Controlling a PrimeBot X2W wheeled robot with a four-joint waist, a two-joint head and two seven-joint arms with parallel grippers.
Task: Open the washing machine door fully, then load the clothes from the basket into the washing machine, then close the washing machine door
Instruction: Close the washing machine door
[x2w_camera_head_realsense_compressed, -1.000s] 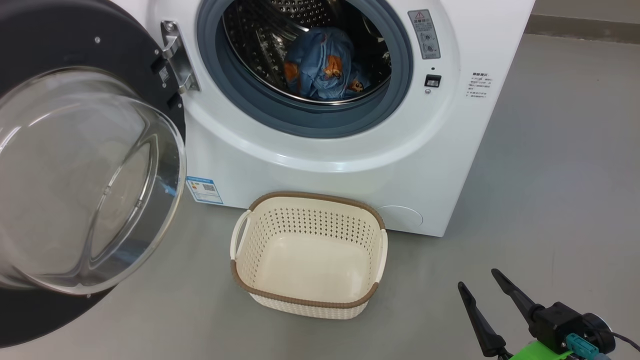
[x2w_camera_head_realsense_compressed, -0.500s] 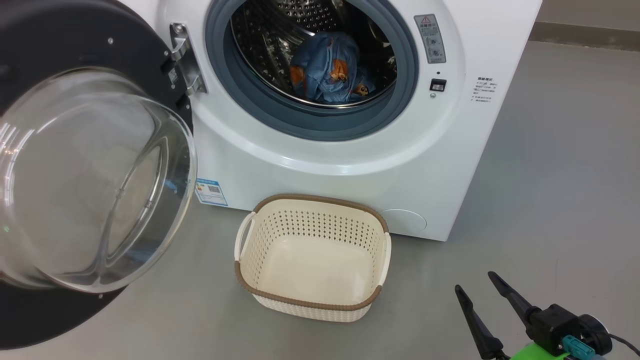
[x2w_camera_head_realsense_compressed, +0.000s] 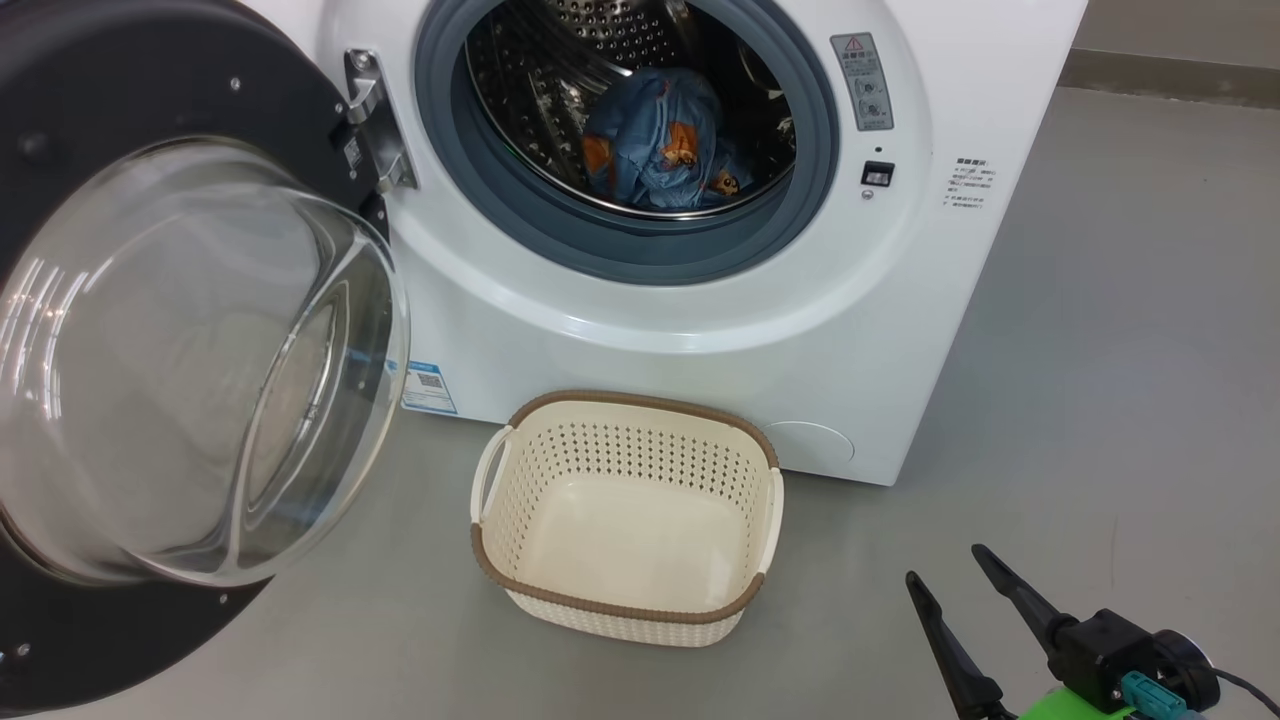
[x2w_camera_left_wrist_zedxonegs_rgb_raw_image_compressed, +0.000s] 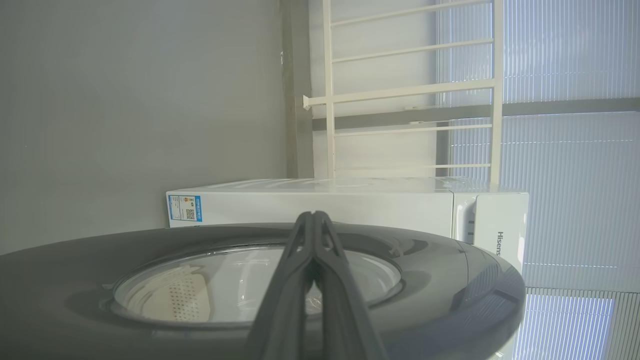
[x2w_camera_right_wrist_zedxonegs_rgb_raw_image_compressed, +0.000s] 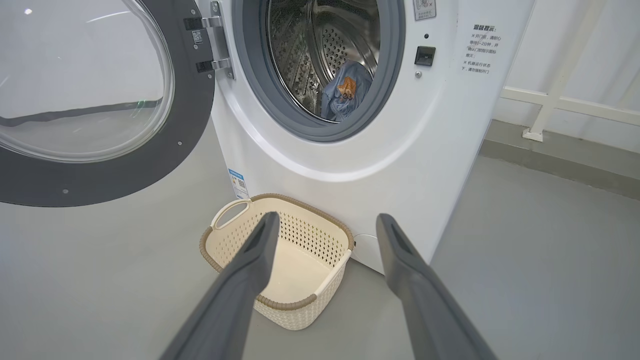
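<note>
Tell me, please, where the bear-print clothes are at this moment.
In the head view the clothes lie at top centre, inside the drum of the washing machine, to the right of the open door and above the empty basket.

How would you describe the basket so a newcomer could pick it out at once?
Find the big white washing machine with its round door swung open. On the grey floor directly before its front stands a small rectangular basket. Unlike its white and black neighbours, it is cream and perforated, with a brown woven-look rim and side handles, and it is empty.
</note>
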